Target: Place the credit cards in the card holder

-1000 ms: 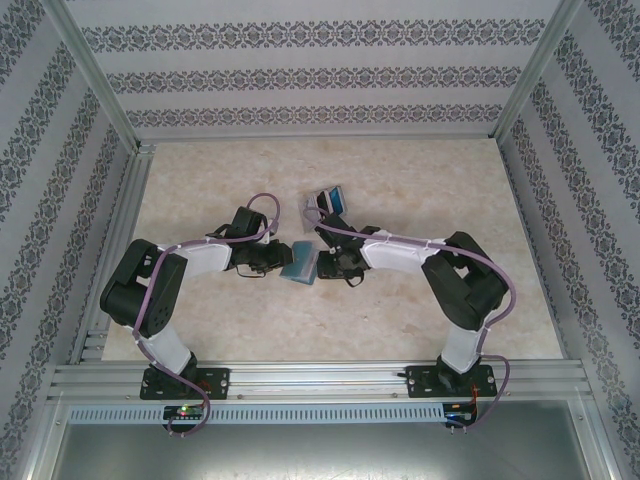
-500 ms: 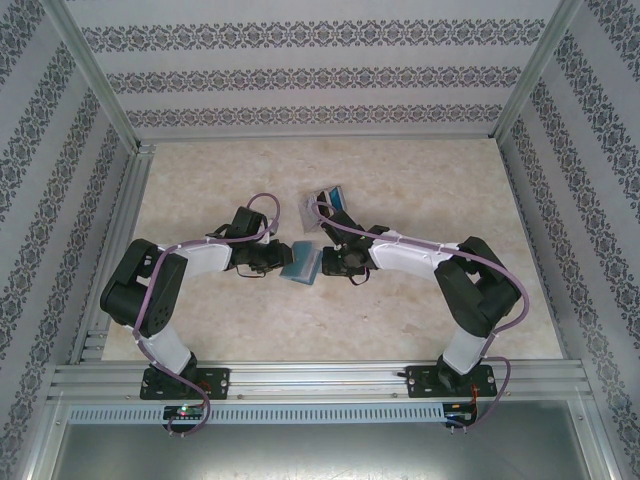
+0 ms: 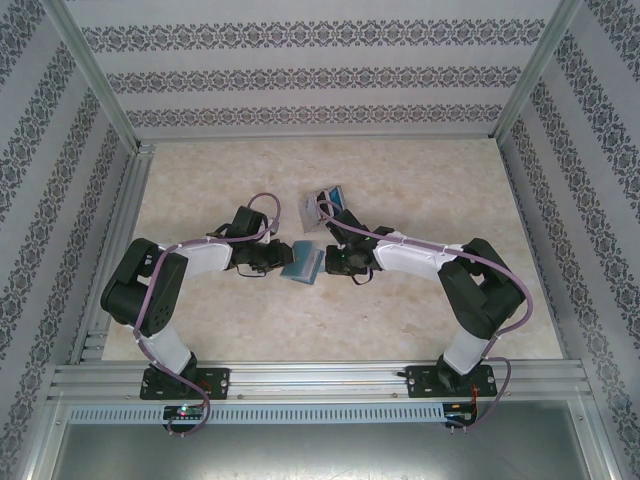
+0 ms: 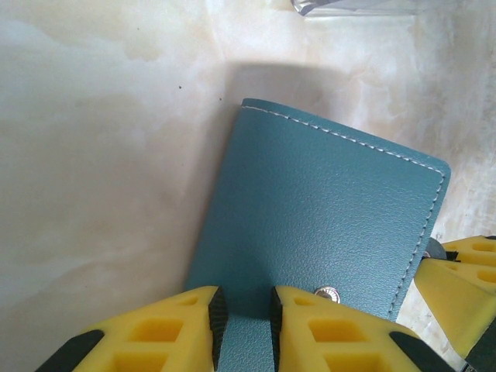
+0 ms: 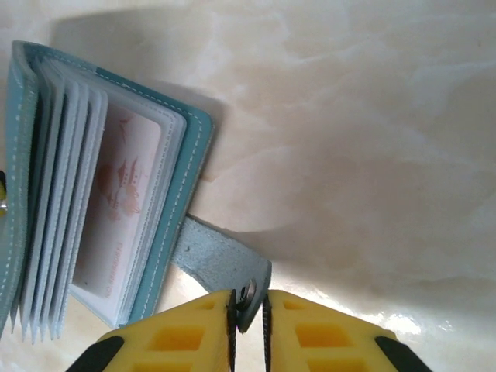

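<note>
The card holder (image 3: pixel 301 264), just beside the clear stand (image 3: pixel 312 211), has the left claw (image 4: pixel 242 322) part open over its cover and the right claw (image 5: pixel 248 322) closing around its strap; the strap, with just its tip between the fingers, may be lost.

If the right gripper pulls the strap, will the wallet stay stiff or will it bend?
The strap looks thin and soft, so it likely bends first. The sleeves fan loosely and may flop. The wallet seems light; the left gripper, once pinching its cover, should stop sliding.

Left jaws hide part of the card holder (image 4: pixel 325 209).
</note>
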Robot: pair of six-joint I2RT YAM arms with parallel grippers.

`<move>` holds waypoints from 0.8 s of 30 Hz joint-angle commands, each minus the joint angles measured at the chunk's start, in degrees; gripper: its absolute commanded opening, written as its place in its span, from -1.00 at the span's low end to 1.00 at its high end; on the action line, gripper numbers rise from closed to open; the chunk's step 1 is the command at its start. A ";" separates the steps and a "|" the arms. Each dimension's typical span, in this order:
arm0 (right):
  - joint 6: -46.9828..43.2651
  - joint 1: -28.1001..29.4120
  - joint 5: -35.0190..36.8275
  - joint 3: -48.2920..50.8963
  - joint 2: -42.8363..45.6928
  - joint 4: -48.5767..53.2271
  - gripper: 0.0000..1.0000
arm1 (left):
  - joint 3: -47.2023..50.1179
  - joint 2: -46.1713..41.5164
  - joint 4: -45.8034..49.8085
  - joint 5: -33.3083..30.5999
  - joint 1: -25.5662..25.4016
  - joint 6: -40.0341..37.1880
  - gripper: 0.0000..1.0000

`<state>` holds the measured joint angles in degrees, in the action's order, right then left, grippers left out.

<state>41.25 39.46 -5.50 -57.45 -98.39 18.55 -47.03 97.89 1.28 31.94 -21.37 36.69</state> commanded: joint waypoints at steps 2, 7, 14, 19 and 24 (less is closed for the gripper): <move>1.17 -0.60 -0.54 1.02 0.38 -1.30 -0.69 | 0.07 2.48 3.15 -1.64 -0.75 -0.41 -0.46; 1.01 -1.08 -0.74 1.29 1.26 -0.95 -0.62 | -0.02 2.68 3.15 -1.67 -0.78 -0.39 -0.46; 1.46 -2.00 -0.87 2.30 2.23 -1.90 -0.65 | 0.00 2.79 2.82 -1.27 -0.77 -0.39 -0.46; 1.76 -2.01 -1.49 2.34 1.93 -2.44 -0.70 | 0.09 2.57 3.03 -1.47 -0.81 -0.45 -0.46; 1.80 -2.06 -1.42 2.52 2.15 -2.28 -0.84 | 0.32 2.62 2.85 -1.53 -0.78 -0.41 -0.46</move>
<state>42.33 37.98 -6.57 -55.70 -97.51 16.82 -47.27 98.19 1.30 32.36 -21.39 36.69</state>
